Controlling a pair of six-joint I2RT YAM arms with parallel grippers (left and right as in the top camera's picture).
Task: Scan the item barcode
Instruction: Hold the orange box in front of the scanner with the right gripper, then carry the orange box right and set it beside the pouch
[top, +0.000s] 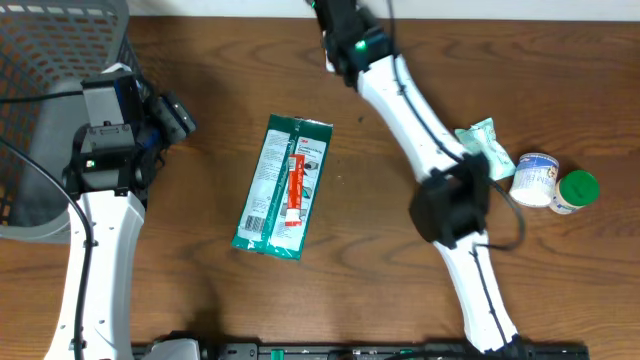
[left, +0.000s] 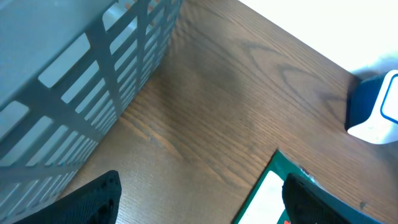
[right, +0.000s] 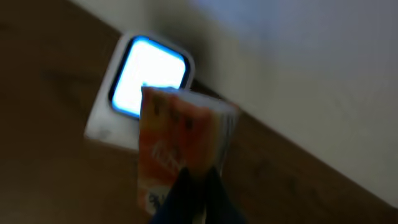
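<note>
My right tool (right: 198, 194) is clenched on the orange packet (right: 180, 140), holding it just in front of the scanner (right: 146, 71), its blue window lit; my left tool (left: 205, 202) hangs released over the bench (top: 200, 280) beside the basket (top: 40, 60)

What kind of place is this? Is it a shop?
Probably a pretend checkout, not a real shop. On a wooden table there is a glowing barcode scanner, a grey basket at one side, and a green packet waiting between two robot arms.
</note>
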